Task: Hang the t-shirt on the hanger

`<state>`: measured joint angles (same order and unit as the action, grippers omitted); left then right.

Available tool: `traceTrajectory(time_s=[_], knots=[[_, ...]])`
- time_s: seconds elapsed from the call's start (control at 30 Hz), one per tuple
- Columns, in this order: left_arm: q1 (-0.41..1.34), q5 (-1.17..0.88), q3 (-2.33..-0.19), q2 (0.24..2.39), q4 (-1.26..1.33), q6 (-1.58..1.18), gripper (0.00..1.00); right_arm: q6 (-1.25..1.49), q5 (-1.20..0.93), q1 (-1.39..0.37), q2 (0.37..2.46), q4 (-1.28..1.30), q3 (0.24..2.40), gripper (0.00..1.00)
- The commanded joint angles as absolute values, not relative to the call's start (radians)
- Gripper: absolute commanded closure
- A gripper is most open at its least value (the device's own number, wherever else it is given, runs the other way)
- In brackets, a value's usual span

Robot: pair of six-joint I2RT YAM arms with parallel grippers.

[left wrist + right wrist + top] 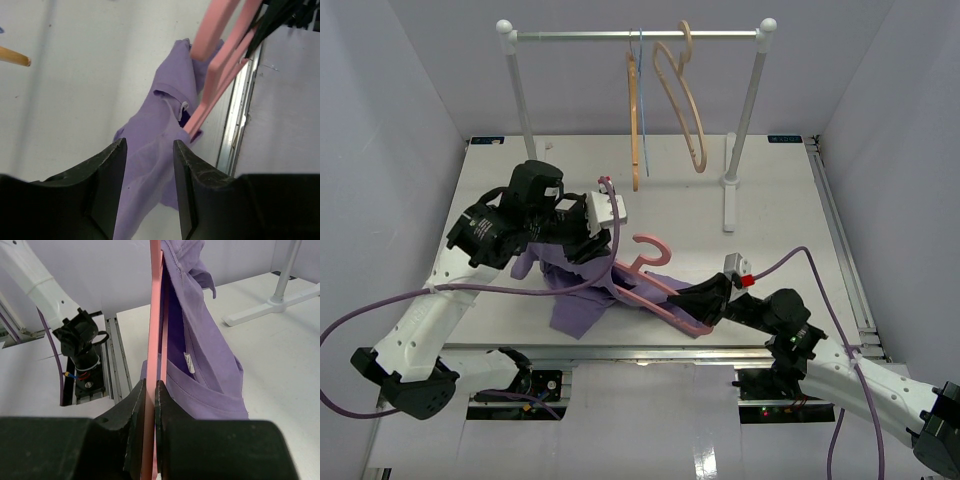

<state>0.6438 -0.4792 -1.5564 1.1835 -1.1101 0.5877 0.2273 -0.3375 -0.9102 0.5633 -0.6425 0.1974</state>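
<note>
The lavender t-shirt [576, 306] is draped over one arm of the pink hanger [651, 283] and hangs down onto the table. My right gripper [703, 302] is shut on the hanger's lower end. In the right wrist view the pink bar [155, 315] is pinched between the closed jaws of the right gripper [150, 386], with the t-shirt [210, 365] to its right. My left gripper [582, 252] hovers over the shirt's upper part. In the left wrist view the left gripper [149, 145] stands open, with the t-shirt [160, 115] showing through the gap and the hanger [220, 65] beyond.
A garment rack [638, 35] stands at the back with two tan wooden hangers [682, 95] and a thin blue wire hanger [641, 100]. Its right post and foot [729, 205] stand close behind the hanger. The table's metal front rail [240, 125] runs just beside the shirt.
</note>
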Motion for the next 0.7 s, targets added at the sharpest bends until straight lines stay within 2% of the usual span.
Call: traceTrajectory(time_s=[0.0,0.2,0.53,0.67], knots=[[0.657,-0.547,-1.554,1.133,-1.196,0.652,0.47,0.207,-0.366,-0.912,0.559,-0.705,0.223,0.92],[0.667,-0.531,-1.519,1.113,-1.227,0.66,0.43,0.207,-0.377,-0.912,0.565,-0.704,0.22,0.92],[0.667,-0.333,-1.397,1.075,-1.146,0.713,0.42,0.204,-0.422,-0.911,0.571,-0.692,0.232,0.92],[0.667,-0.36,-1.402,1.063,-1.104,0.713,0.42,0.198,-0.426,-0.912,0.573,-0.687,0.232,0.92]])
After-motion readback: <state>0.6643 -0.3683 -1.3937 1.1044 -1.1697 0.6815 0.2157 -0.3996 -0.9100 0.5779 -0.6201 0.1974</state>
